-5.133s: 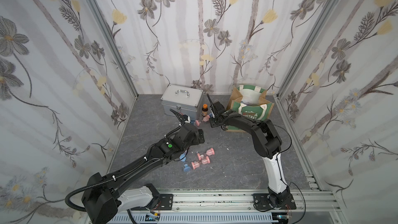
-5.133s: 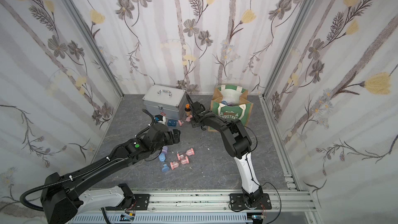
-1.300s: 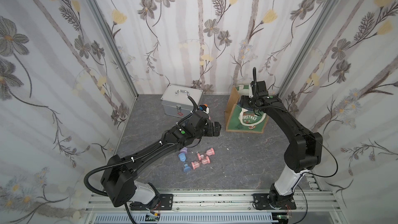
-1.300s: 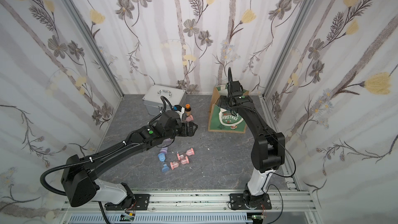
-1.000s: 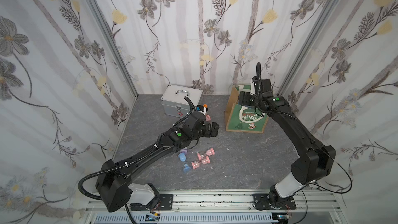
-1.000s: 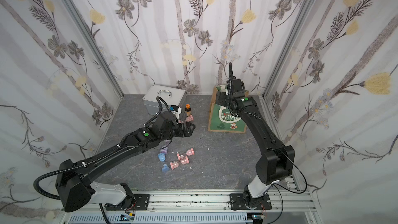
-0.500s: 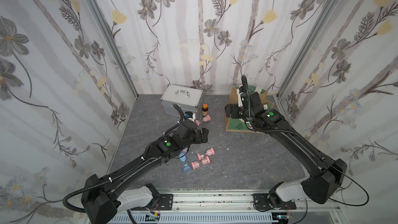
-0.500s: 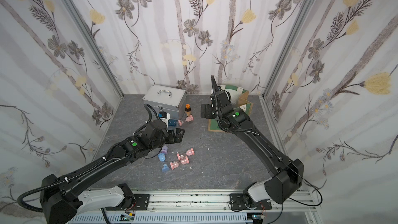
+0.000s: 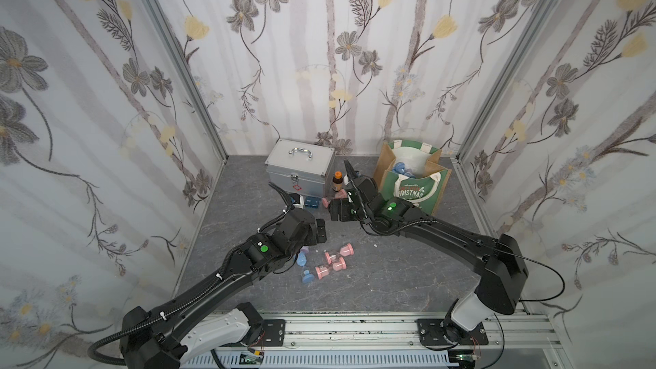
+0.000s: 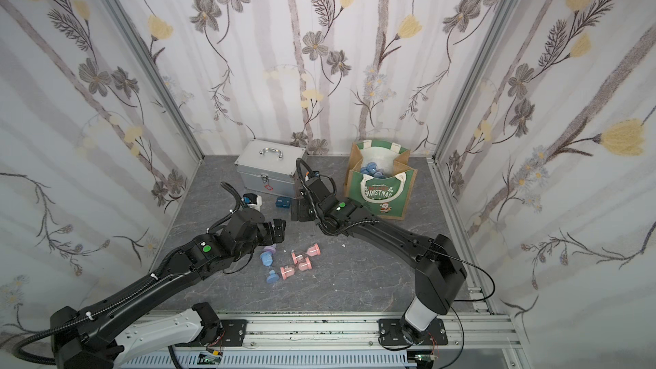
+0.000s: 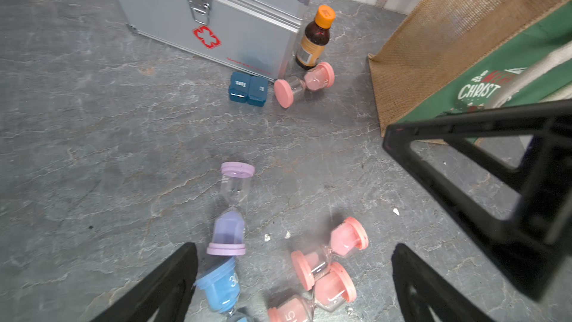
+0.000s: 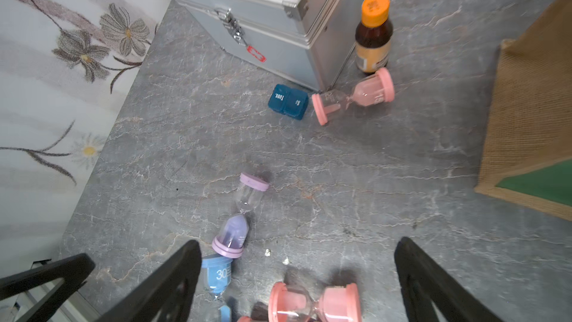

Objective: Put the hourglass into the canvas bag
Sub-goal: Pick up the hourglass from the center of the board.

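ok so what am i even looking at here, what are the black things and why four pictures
The black things are two robot arms, a left arm and a right arm, bolted to a rail. Each ends in a two-fingered clamp: the left gripper and the right gripper. Both are open and hold nothing. Two pictures look down from overhead, nearly the same view; the other two come from cameras on the wrists, looking out between the fingers. On the grey floor lie hourglasses: pink hourglasses, a purple hourglass, a blue hourglass. At the back stand a silver case, a brown bottle and the canvas bag, with blue things inside that look like more hourglasses.
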{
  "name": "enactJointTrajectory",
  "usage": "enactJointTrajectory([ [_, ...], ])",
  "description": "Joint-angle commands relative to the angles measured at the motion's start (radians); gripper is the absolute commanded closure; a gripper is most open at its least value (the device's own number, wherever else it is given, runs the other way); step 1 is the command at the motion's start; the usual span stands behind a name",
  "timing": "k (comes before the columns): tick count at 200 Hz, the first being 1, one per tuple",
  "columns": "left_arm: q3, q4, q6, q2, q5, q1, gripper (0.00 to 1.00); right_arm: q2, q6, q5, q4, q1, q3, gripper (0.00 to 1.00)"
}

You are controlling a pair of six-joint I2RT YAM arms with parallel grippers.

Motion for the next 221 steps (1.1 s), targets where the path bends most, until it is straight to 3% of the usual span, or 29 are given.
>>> enactJointTrajectory([
  [1,-0.026,-0.067,-0.033,-0.034,-0.067,0.002,0.00,0.060,0.074,-0.071,0.116,0.030,0.021,0.08],
  [61,-0.073,-0.171,-0.093,-0.150,-0.106,0.013,0.00,0.238,0.132,-0.169,0.159,0.096,0.093,0.16],
  [110,-0.102,-0.225,-0.123,-0.250,-0.135,0.017,0.00,0.287,0.160,-0.207,0.210,0.115,0.102,0.21],
  [221,-0.088,-0.302,-0.137,-0.358,-0.189,0.023,0.00,0.446,0.163,-0.108,0.121,0.158,0.207,0.25],
])
